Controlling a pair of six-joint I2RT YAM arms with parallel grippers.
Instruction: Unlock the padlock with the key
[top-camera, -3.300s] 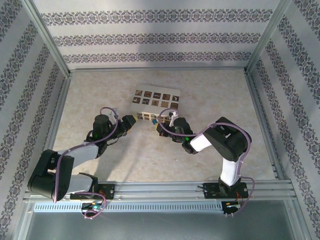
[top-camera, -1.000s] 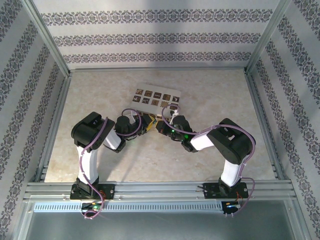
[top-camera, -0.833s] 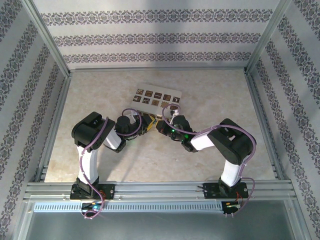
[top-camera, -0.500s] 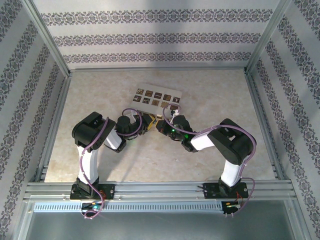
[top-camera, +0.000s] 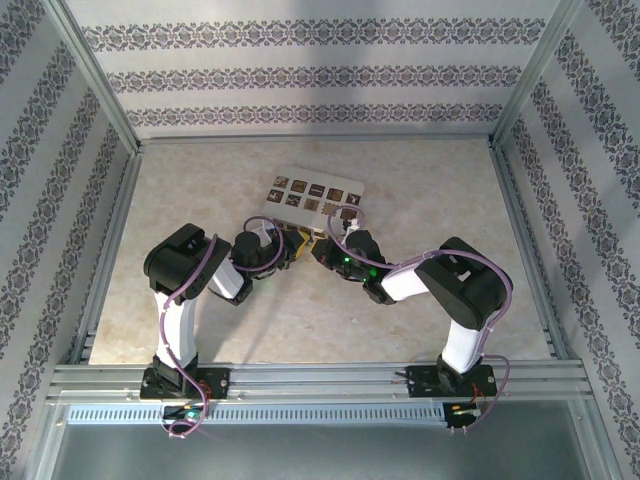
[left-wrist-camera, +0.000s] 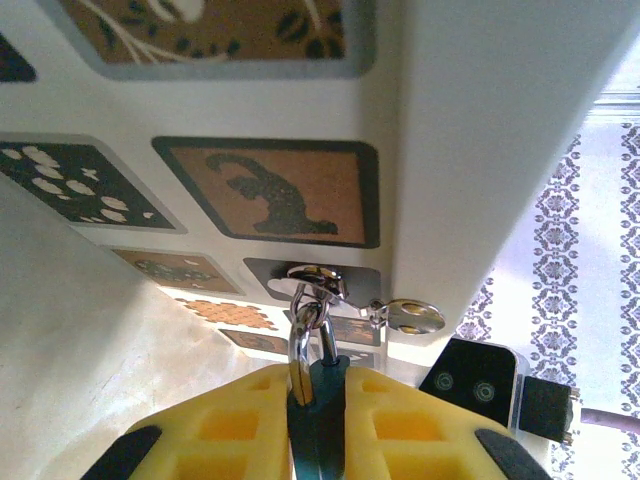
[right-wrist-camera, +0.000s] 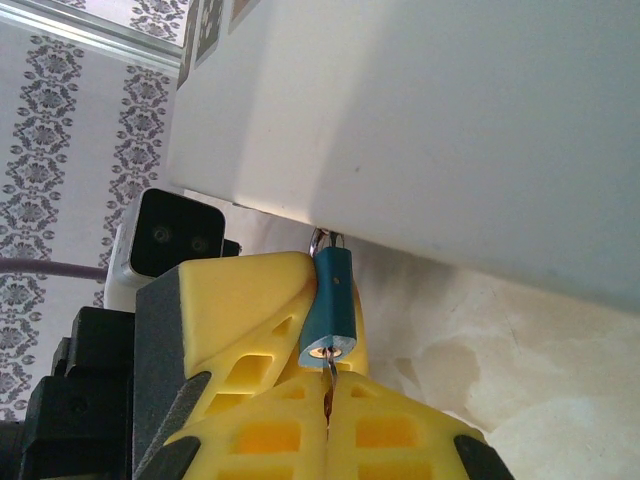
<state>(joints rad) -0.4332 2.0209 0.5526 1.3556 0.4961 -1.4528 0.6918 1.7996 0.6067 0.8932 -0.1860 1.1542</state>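
Marbled tabletop, fenced by a metal rail at the front and patterned walls on the left, back and right. Plenty of bare surface to the left, to the right and in front of the work, which is well apart from every wall.

Left arm and right arm reaching in from either side, meeting at the near edge of the box.

White box with brown picture tiles, lying toward the back centre. Looks closed, with nothing of its inside to be seen. Same box looming close over both wrist cameras, cut off by the picture edges.

Left fingers, yellow, closed on the padlock from both sides, no gap visible. Right fingers, also yellow, pressed shut on the key, tips just below the padlock.

Padlock, teal, fastened at the near edge of the box. Silver shackle threaded through a small metal ring on the box. From above, too small and too covered by the fingers to make out.

Key: a thin blade running from between the right fingers up to the keyhole in the padlock's end. Head hidden inside the grip; how far in, impossible to tell.

Round silver tab just beside the ring; cannot tell what it belongs to.
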